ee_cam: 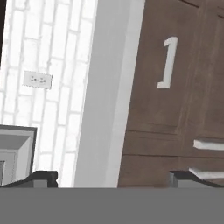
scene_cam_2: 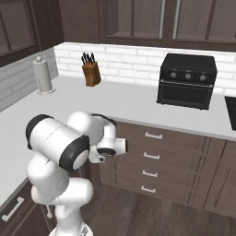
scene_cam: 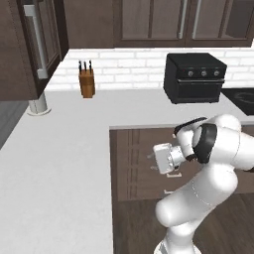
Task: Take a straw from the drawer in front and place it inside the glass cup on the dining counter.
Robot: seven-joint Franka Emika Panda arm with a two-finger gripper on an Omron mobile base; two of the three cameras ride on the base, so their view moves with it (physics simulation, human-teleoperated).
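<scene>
Left base view: the white arm folds in front of the dark brown wooden cabinet drawers (scene_cam: 136,163), and its hand and forearm cover most of the drawer fronts; only small pale handles show beside the wrist. The jaws themselves show only faintly here, being turned left toward the side bench. On the white bench (scene_cam: 59,149) stand a wooden knife block with dark handles (scene_cam: 87,79), a black countertop oven with three knobs (scene_cam: 195,78) and, partly cut off by an upper cabinet, a grey cylindrical post on a round base (scene_cam: 37,105).

Right base view: the stack of four flat-fronted drawers (scene_cam_2: 154,159) is plain to see, each with a short pale bar handle, all shut, so their contents are hidden. The hand points away from the stack, toward the bench on the left; the fingers are hidden behind the wrist. A white paper-towel roll on a stand (scene_cam_2: 43,74) sits at the bench's far left.

Hand view: the picture is rolled sideways. The gripper (ee_cam: 113,177) shows two dark fingertips (ee_cam: 41,177) set wide apart, released, grasping nothing. Between them lie the bench edge and a drawer front with its handle (ee_cam: 168,63). A grey frame on the wall is cut off at the left edge.
</scene>
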